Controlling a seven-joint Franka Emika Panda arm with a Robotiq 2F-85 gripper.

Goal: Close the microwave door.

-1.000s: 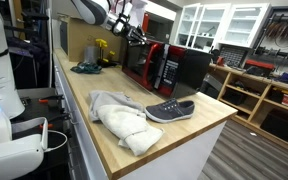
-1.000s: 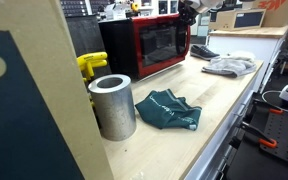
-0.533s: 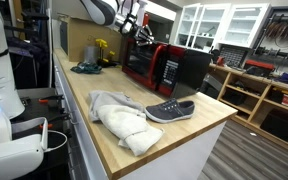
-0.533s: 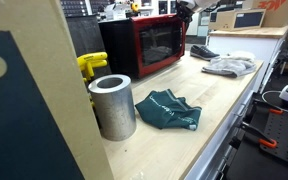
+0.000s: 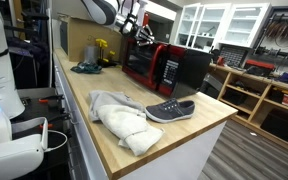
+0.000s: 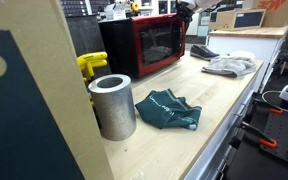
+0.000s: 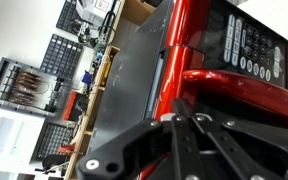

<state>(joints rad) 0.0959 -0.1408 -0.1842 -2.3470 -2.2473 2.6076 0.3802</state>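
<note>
The microwave (image 5: 189, 68) stands at the far end of the wooden counter, with a red front and a black casing (image 6: 119, 45). The microwave door (image 5: 139, 63), red-framed with a dark window (image 6: 156, 42), looks flush or nearly flush with the front. My gripper (image 5: 137, 32) hangs by the microwave's upper front corner and also shows in an exterior view (image 6: 184, 8). In the wrist view the gripper (image 7: 171, 118) has its fingers together, right at the red front next to the button panel (image 7: 249, 50). Whether they touch it is hidden.
A grey shoe (image 5: 170, 110) and a white cloth (image 5: 119, 120) lie on the near counter. A teal cloth (image 6: 167, 110), a metal cylinder (image 6: 112, 105) and a yellow object (image 6: 92, 66) sit beside the microwave. Shelves (image 5: 259, 90) stand past the counter's end.
The door has swung slightly in toward the microwave front and the gripper followed it over the first half second. Nothing visibly moved since.
</note>
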